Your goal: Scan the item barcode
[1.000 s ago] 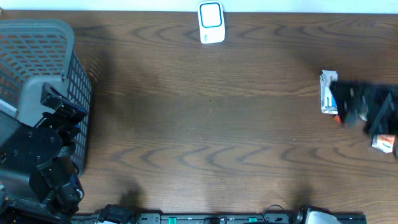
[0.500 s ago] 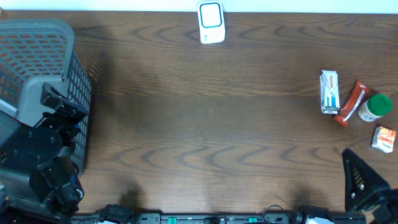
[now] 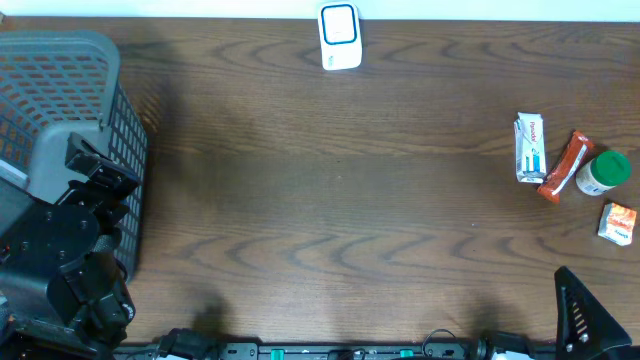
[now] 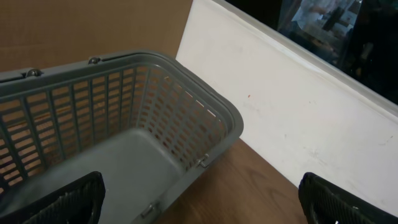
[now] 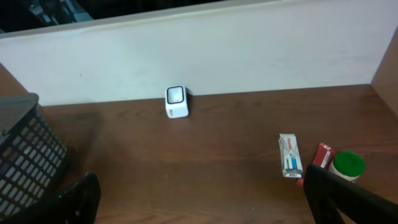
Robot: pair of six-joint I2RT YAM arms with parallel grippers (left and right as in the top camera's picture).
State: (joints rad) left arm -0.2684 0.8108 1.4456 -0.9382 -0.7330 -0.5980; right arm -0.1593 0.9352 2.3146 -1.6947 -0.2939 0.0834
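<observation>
Scanner (image 3: 340, 37) at far edge | table (image 3: 330, 200) dark woodgrain | wall (image 5: 249, 50) white

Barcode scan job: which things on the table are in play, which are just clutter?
In play: white scanner; candidate items: white carton, red packet, green-lidded jar, orange box.
Lying about, probably: grey basket.

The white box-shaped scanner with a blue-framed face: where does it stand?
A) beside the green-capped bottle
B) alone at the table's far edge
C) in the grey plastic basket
B: the white box-shaped scanner stands alone at the far edge of the brown wooden table, far from the grey plastic basket and the green-capped bottle.
</observation>
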